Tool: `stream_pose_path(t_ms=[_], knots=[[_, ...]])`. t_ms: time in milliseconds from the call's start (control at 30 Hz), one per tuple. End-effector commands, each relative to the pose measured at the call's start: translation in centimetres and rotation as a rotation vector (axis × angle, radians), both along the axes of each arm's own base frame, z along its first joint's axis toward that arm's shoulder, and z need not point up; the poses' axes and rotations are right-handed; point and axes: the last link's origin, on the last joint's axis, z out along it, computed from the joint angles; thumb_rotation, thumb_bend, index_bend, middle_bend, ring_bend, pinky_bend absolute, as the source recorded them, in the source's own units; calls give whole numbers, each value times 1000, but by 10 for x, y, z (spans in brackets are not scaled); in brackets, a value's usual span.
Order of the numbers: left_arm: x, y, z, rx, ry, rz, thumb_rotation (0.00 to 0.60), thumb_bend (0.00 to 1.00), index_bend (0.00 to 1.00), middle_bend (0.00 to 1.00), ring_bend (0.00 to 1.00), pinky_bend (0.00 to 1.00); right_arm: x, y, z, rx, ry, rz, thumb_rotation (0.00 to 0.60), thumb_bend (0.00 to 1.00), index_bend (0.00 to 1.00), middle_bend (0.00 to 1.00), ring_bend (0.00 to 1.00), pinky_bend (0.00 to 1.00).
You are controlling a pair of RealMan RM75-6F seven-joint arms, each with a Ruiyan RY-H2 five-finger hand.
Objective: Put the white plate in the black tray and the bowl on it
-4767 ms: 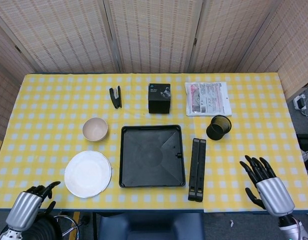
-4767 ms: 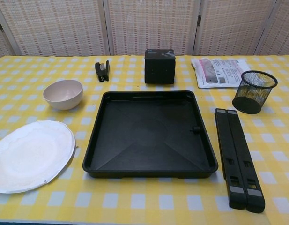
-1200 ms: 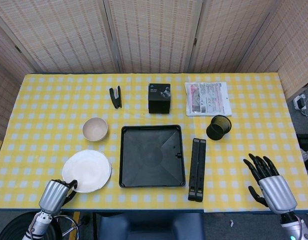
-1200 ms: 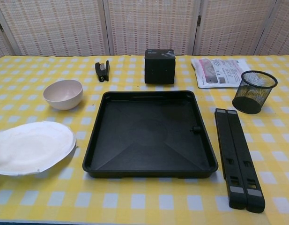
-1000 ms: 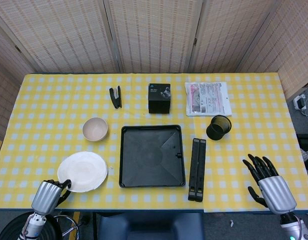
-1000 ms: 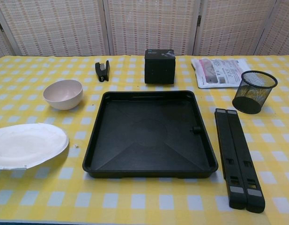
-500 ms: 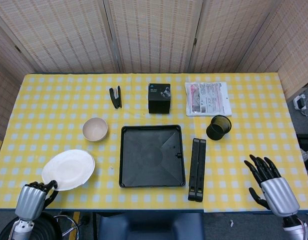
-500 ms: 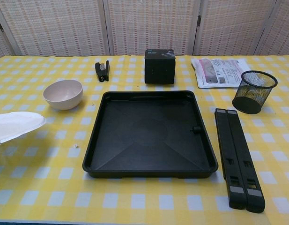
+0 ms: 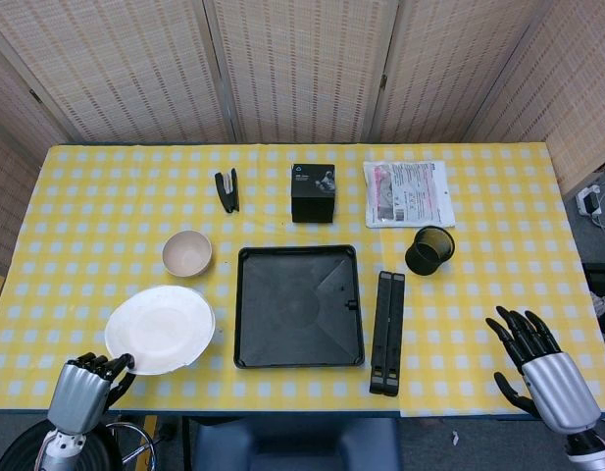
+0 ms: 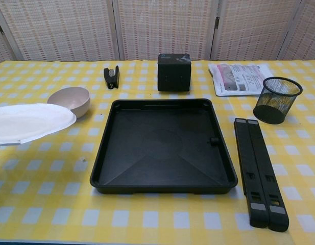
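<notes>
My left hand (image 9: 81, 392) grips the near rim of the white plate (image 9: 160, 329) at the table's front left. The plate (image 10: 29, 122) hangs lifted above the cloth, left of the black tray (image 9: 298, 305), and in the chest view it covers part of the bowl. The beige bowl (image 9: 187, 253) stands on the table just behind the plate (image 10: 70, 99). The tray (image 10: 164, 145) has nothing in it. My right hand (image 9: 542, 368) is open with fingers spread at the front right edge, holding nothing. Neither hand shows in the chest view.
A folded black stand (image 9: 386, 332) lies right of the tray. A mesh pen cup (image 9: 429, 249) stands behind it. Further back are a black box (image 9: 313, 192), a black stapler (image 9: 226, 190) and a printed packet (image 9: 408, 193). Wicker screens close off the back.
The left hand has taken the plate by its rim and lifted it off the cloth; after swinging left it has come back right and higher. The right hand rose slightly.
</notes>
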Motion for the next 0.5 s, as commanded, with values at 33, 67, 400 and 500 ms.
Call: stream_pose_path(t_ms=[33,67,400,500], knots=[[19,7,-2,-10,20,-40,600,392,650,1000,1000,1000,0,2,2,2,-3,4,600,428,0,0,0,0],[25,8,-4,-13,25,-51,600,392,650,1000,1000,1000,0,2,2,4,-4,5,600,428,0,0,0,0],[65,27,-19,-103,-26,-64,600,393,650,1000,1000,1000,1,8,6,0,-17,21,600,428,0,0,0,0],[73,37,-24,-117,-29,-60,600,394,650,1000,1000,1000,0,8,7,-3,-17,19,600,428,0,0,0,0]])
